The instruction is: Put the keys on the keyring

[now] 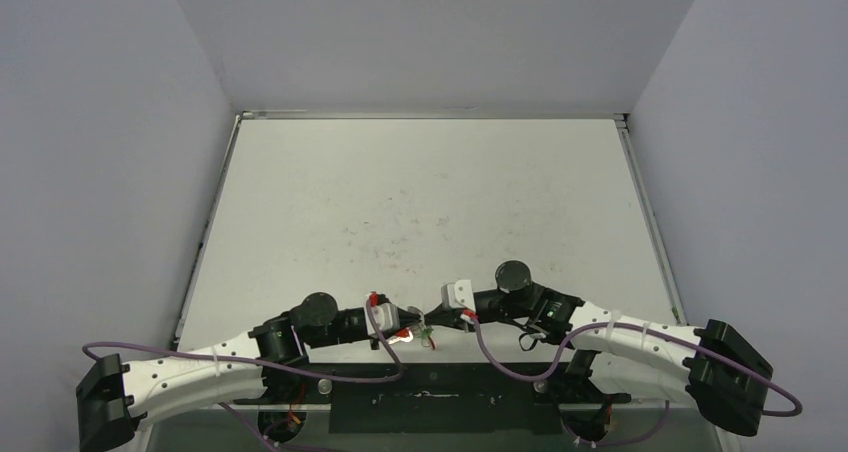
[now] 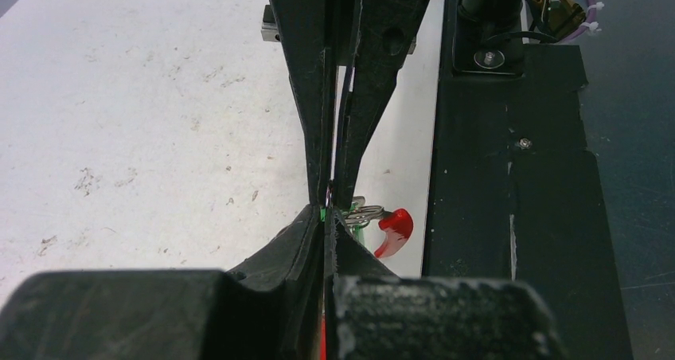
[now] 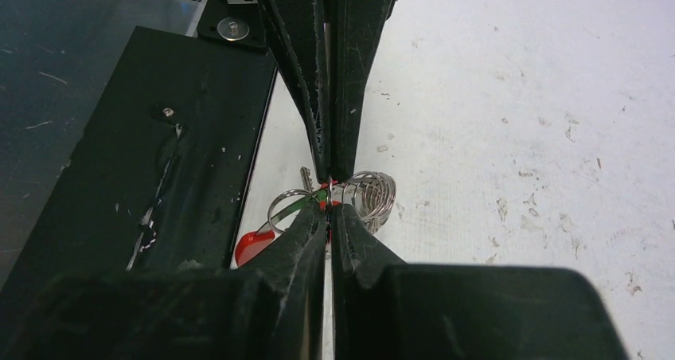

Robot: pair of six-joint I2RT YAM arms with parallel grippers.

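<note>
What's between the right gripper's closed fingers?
At the right gripper tips, a sliver of green key and the keyring coil poke out, with the red sleeve at lower left. The fingers cover which piece is actually pinched.

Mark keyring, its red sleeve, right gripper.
keyring (image 3: 377,193), right wrist view, silvery coil.
red sleeve (image 2: 396,226), left wrist view, glossy curved end.
right gripper (image 3: 327,213), right wrist view, midway between closed fingertips.

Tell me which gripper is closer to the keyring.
Neither, it's a tie: the left gripper is shut on the keyring from the left, and the right gripper is shut against it from the right, tips meeting.
</note>
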